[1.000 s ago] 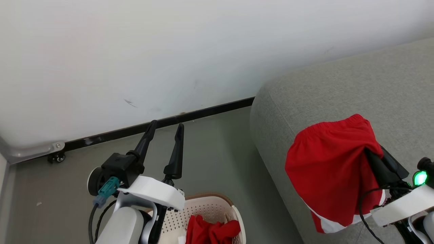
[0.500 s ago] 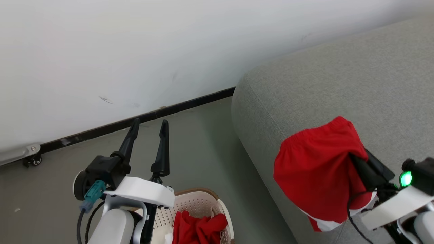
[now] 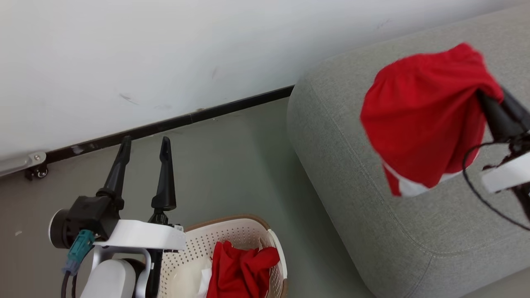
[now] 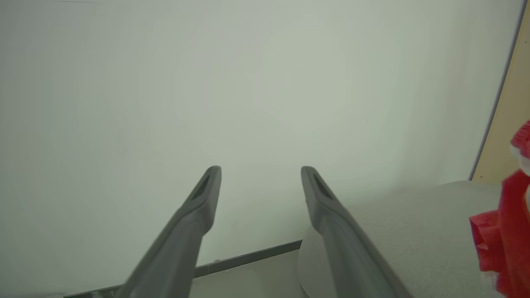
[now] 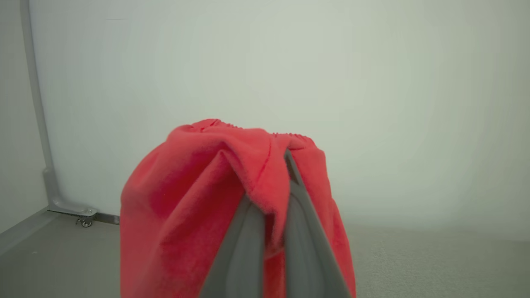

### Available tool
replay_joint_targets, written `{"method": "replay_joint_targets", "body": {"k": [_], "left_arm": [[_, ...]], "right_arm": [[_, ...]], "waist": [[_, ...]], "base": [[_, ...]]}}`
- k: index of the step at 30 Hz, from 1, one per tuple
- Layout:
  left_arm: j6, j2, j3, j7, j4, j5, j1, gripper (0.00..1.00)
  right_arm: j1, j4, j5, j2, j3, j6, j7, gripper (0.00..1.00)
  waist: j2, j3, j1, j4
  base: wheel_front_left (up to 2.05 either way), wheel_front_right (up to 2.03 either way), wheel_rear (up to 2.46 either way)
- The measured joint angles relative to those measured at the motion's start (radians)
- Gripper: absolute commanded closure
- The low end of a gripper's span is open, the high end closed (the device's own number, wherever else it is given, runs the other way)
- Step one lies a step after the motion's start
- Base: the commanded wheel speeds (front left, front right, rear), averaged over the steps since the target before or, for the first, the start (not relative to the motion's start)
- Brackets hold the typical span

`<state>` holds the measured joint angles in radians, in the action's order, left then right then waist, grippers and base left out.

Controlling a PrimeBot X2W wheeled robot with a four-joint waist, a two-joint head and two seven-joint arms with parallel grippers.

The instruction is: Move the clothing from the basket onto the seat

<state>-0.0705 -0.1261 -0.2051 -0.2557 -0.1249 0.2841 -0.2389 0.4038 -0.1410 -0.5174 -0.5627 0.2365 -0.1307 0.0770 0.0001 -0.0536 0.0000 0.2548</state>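
Right pincer (image 3: 487,102): jaws closed on the red shorts (image 3: 422,120). The white-trimmed shorts hang draped over the pincer's fingers, above the corner of the grey sofa (image 3: 372,198).

Left pincer (image 3: 145,142): jaws spread wide and holding nothing, raised over the floor (image 3: 232,165) beside the laundry basket (image 3: 232,218).

A second red garment (image 3: 240,269) lies crumpled inside the basket, toward its sofa side.
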Motion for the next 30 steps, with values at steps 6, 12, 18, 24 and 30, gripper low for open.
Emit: {"method": "replay_joint_targets", "body": {"k": [6, 12, 18, 24, 30], "left_arm": [[-0.001, -0.013, 0.015, 0.0, 0.05, -0.01, 0.008, 0.0], [-0.001, -0.025, 0.009, 0.0, 0.093, -0.022, 0.008, 0.0], [0.002, -0.038, -0.009, 0.0, 0.119, -0.044, 0.007, 0.0], [0.002, -0.063, -0.006, 0.005, 0.162, -0.052, -0.009, 0.0], [0.002, -0.076, 0.001, 0.02, 0.196, -0.062, -0.035, 0.0]], "right_arm": [[0.098, -0.063, -0.001, -0.022, -0.04, 0.0, -0.034, 1.0], [0.195, -0.139, -0.001, -0.039, -0.1, 0.0, -0.055, 1.0], [0.275, -0.235, -0.011, -0.04, -0.17, 0.0, -0.077, 1.0], [0.362, -0.331, -0.008, -0.044, -0.228, 0.0, -0.096, 1.0], [0.425, -0.412, 0.017, -0.077, -0.296, 0.0, -0.099, 1.0]], "waist": [[0.0, -0.034, 0.0, -0.017], [0.0, -0.073, 0.0, -0.032], [0.0, -0.114, 0.0, -0.045], [-0.0001, -0.165, 0.0, -0.061], [0.0, -0.21, 0.0, -0.074]], "base": [[0.0, 0.0, 0.0], [0.0, 0.0, 0.0], [0.0, 0.0, 0.0], [0.0, 0.0, 0.0], [0.0, 0.0, 0.0]]}}
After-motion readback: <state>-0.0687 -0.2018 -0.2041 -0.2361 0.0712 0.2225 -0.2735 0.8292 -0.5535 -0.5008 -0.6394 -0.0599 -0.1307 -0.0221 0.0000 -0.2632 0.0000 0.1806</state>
